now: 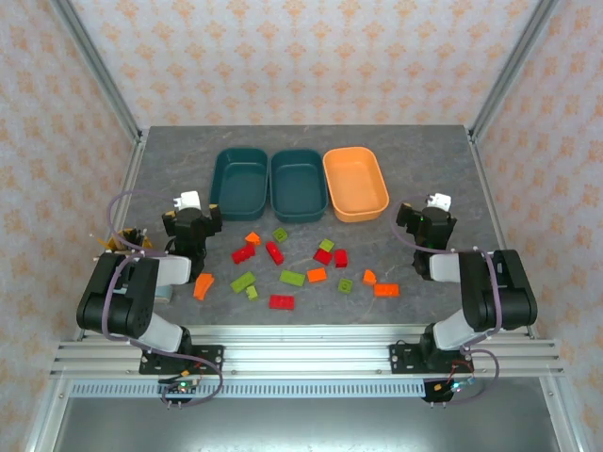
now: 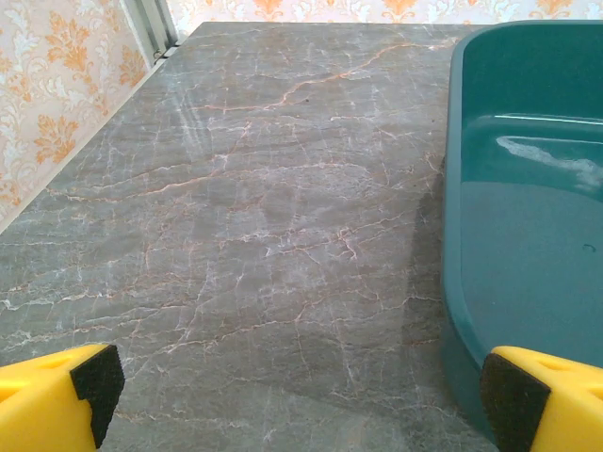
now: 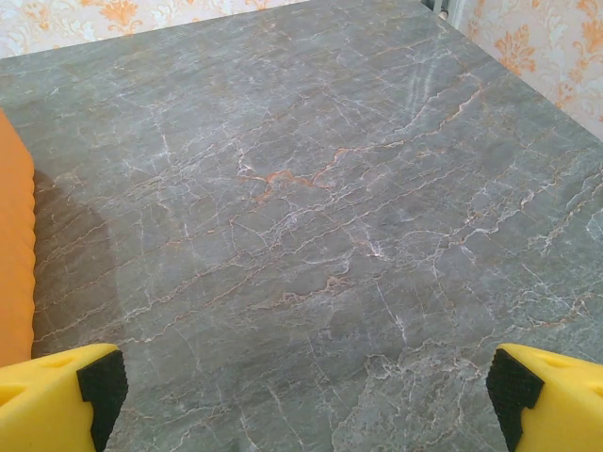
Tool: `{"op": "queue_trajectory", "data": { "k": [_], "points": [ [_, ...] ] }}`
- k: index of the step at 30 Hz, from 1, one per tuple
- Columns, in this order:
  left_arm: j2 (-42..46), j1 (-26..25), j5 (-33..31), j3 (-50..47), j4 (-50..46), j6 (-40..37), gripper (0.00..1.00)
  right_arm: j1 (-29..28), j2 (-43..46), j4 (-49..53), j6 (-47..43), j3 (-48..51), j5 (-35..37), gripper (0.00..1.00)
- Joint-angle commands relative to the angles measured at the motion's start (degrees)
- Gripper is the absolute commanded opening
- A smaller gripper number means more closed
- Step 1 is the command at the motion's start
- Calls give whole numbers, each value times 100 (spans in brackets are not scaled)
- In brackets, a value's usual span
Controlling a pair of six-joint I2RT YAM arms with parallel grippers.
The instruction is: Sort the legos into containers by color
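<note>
The left gripper (image 2: 301,395) and right gripper (image 3: 301,386) both stand wide open, empty. The legos (image 1: 292,278) lie scattered between them, nearer than the containers (image 1: 299,184). The left gripper looks slightly closer to its nearest bricks, on its right.

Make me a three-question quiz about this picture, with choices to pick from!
1. Where does the orange tub stand in the row?
A. left end
B. middle
C. right end

2. How many teal tubs are there?
A. one
B. two
C. three

3. Where are the bricks now?
A. inside the tubs
B. loose on the table
C. held in the jaws

Answers:
1. C, it sits to the right of both teal tubs.
2. B, two dark teal ones stand side by side.
3. B, the bricks lie scattered in front of the tubs, which are empty.
</note>
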State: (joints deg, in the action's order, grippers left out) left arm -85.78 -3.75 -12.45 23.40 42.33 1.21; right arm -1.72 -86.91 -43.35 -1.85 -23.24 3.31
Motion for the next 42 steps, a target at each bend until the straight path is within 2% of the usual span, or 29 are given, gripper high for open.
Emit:
{"op": "queue_trajectory", "data": {
  "k": [1,16,17,19,23,27,31,32,34,35,36,37,38,39,40,42],
  "points": [
    [8,-20,-153,-4,241,-1,100,1,-10,-72,-61,-91,-50,99],
    [79,-33,-102,6,206,-51,100,5,-10,-60,-62,-93,-53,99],
    [268,-78,-145,130,-146,-85,100,9,-8,-74,-62,-87,-53,99],
    [641,-266,-656,517,-1140,-82,100,-8,131,-30,-37,-79,71,99],
    [1462,-654,-1342,787,-2001,-51,100,-125,1108,1621,108,-664,808,99],
    [2089,-928,-1801,970,-2716,228,100,-261,1864,2216,59,-1089,1125,99],
    [2547,-1358,-1988,1573,-3233,67,100,-707,2583,3678,-72,-2468,1511,99],
    [2610,-1562,-1982,1801,-3248,-63,100,-808,2688,4336,363,-3022,1588,99],
    [2645,-1815,-1869,2196,-3174,-2,100,-762,2583,6334,2180,-4186,1457,100],
    [2631,-1815,-2091,2473,-3476,732,100,-743,2437,7417,2937,-4741,1456,100],
    [2621,-1774,-2441,3067,-4949,2645,100,-730,2259,8588,3909,-5199,1566,100],
    [2562,-1658,-2438,3814,-7133,4271,100,-650,2116,9091,4148,-5414,1149,100],
    [2468,-1594,-2427,4192,-7909,4952,100,-629,2024,9302,4032,-5512,617,100],
    [2374,-1543,-2070,4329,-7994,4932,100,-645,1944,9832,4181,-5713,269,94],
    [2292,-1458,-1323,4437,-7904,4630,100,-806,1781,10523,4601,-5896,367,90],
    [2096,-1546,-315,4656,-7989,4385,100,-1188,1806,11426,5316,-5931,572,84]
  ]
}}
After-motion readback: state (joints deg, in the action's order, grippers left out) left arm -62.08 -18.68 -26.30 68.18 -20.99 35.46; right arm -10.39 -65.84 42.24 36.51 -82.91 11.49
